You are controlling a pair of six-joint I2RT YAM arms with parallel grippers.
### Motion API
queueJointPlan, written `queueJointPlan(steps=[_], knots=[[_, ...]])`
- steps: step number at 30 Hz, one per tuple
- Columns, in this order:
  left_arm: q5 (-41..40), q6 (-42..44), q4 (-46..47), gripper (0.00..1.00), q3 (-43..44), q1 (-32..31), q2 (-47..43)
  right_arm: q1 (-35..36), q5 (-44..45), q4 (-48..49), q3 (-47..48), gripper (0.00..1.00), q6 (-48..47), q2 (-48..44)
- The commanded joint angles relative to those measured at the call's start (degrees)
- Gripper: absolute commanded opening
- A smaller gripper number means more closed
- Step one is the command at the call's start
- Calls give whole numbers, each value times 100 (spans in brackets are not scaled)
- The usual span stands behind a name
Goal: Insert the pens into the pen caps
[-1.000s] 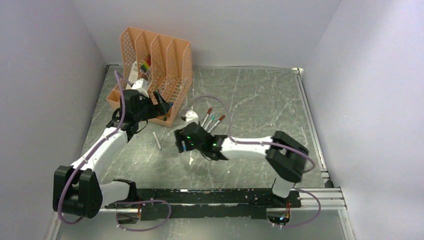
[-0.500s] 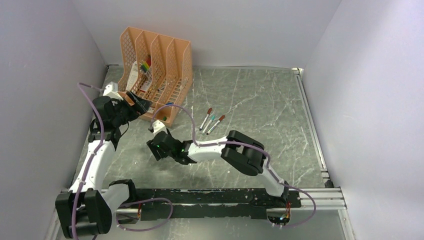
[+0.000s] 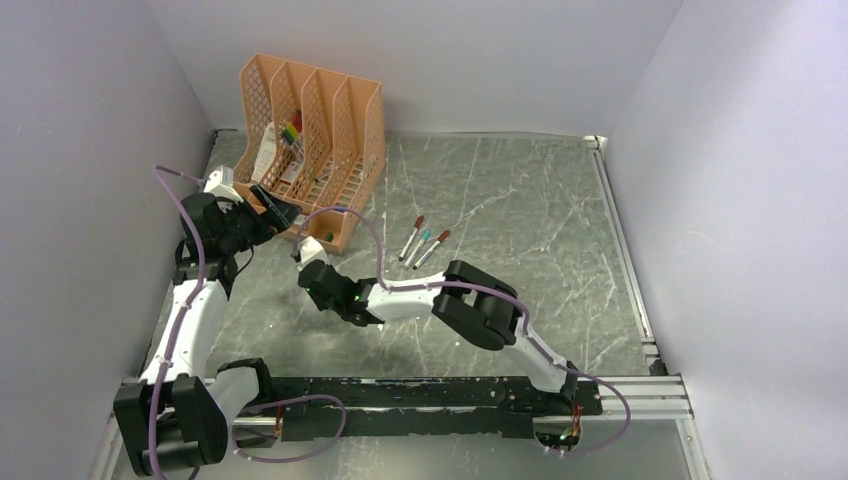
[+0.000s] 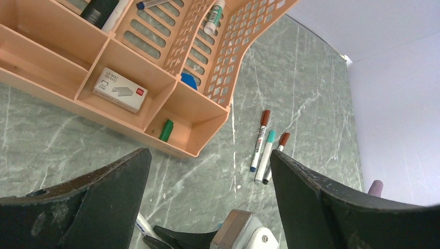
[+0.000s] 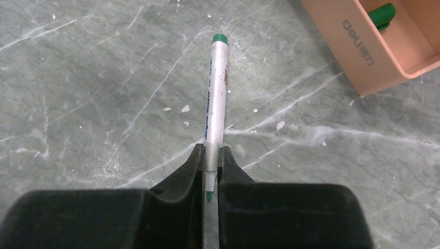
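Your right claw [image 5: 210, 174] is pinched tight on the slim white-grey pen with green ends [image 5: 217, 93], whose barrel points out ahead over the grey marbled counter [image 5: 78, 104], near a corner of the peach plastic desk organiser [image 5: 353, 36]. Your left claw [image 4: 207, 155] gapes wide, holding nothing, above that organiser. Three capped white pens [image 4: 265, 148] lie side by side on the counter, off to its right.

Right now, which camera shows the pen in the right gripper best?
Right wrist: the pen runs up mid-frame, pinched near one end by the right gripper. From the top camera the gripper hides it; the left wrist shows at most a sliver at the bottom edge.
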Motion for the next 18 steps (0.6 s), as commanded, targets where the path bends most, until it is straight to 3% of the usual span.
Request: queueJointPlan(steps=[1, 4, 7, 11, 15, 18], knots=[[288, 98, -16, 95, 182, 64, -10, -6, 331, -330, -191, 0, -191, -129], [636, 46, 214, 95, 157, 73, -10, -32, 395, -276, -584, 0, -285, -620], [1473, -120, 780, 95, 122, 75, 50, -44, 460, -307, -1063, 0, -354, -1421], [2933, -1031, 2770, 96, -292, 65, 217, -83, 266, -130, -2077, 0, -514, -2859], [3864, -2594, 5630, 97, -651, 37, 663, -115, -252, 238, -3242, 0, -675, -4357], [3923, -2845, 6061, 98, -723, -13, 696, -116, -508, 134, -3551, 0, -734, -5291]])
